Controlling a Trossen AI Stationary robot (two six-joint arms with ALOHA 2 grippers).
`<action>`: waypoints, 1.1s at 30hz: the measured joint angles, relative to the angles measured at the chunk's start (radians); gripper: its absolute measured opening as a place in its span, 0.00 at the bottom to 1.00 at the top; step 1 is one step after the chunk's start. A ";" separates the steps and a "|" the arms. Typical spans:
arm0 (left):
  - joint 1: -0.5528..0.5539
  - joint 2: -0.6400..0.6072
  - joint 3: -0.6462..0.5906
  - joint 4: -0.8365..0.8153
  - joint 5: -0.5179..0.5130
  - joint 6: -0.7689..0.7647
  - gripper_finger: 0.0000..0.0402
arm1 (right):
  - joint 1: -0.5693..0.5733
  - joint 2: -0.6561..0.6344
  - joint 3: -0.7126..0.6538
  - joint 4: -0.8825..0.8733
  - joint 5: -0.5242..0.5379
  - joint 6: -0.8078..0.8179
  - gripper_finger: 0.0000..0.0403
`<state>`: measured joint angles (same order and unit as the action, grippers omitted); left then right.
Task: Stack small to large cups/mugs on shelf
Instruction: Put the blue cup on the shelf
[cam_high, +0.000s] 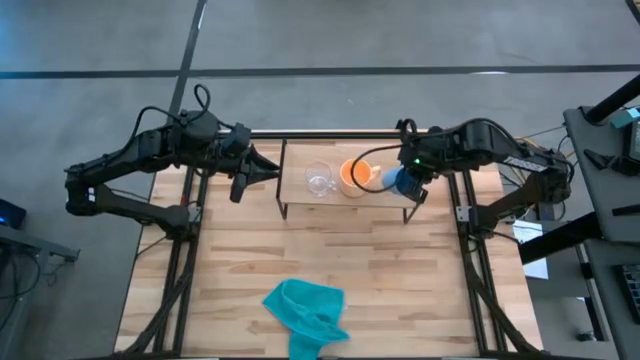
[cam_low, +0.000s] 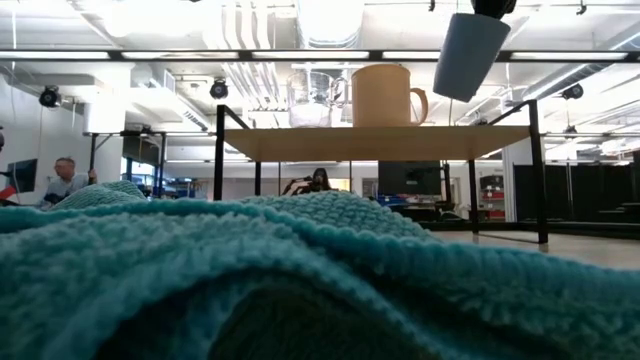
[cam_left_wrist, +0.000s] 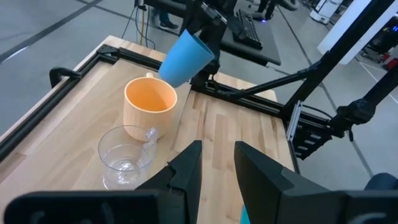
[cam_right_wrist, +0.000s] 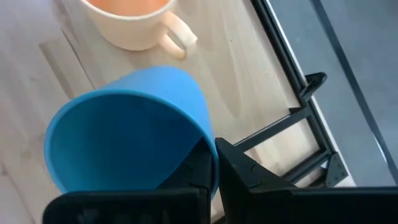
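The shelf (cam_high: 298, 203) stands at the table's far middle. On it are the clear glass cup (cam_high: 319, 181) and, right beside it, the orange mug (cam_high: 353, 177), both upright on their bases. My right gripper (cam_high: 413, 183) is shut on the blue cup (cam_high: 394, 182) and holds it in the air over the shelf's right end, just right of the orange mug (cam_right_wrist: 134, 25). My left gripper (cam_high: 268, 170) is open and hangs in the air off the shelf's left end, near the glass cup (cam_left_wrist: 127, 158), touching nothing. My right gripper holds the blue cup by its rim (cam_right_wrist: 211, 158), the wall pinched with one finger inside the mouth and one outside. The fingers come from above and from the table's right. The cup (cam_low: 470, 55) is lifted clear of the shelf and hangs tilted, base toward the orange mug.
A teal cloth (cam_high: 305, 315) lies crumpled near the table's near edge and fills the low view's foreground (cam_low: 250, 280). Black frame rails run along both table sides (cam_high: 470, 260). Bare shelf board (cam_left_wrist: 211, 124) shows right of the mug. People sit in the room beyond (cam_low: 66, 180).
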<state>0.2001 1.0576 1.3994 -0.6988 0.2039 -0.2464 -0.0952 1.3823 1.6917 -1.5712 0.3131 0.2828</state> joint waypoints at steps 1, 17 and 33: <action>0.000 0.000 0.000 0.000 0.000 0.000 0.20 | -0.010 0.000 -0.002 0.000 -0.001 -0.007 0.02; 0.001 0.001 0.000 0.000 0.000 0.016 0.20 | -0.156 0.000 -0.039 0.000 -0.087 -0.171 0.02; 0.001 0.023 -0.001 0.000 0.000 0.046 0.20 | -0.174 0.029 -0.103 0.000 -0.129 -0.236 0.02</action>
<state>0.2008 1.0803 1.3983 -0.6984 0.2039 -0.2002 -0.2691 1.4112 1.5887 -1.5711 0.1841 0.0465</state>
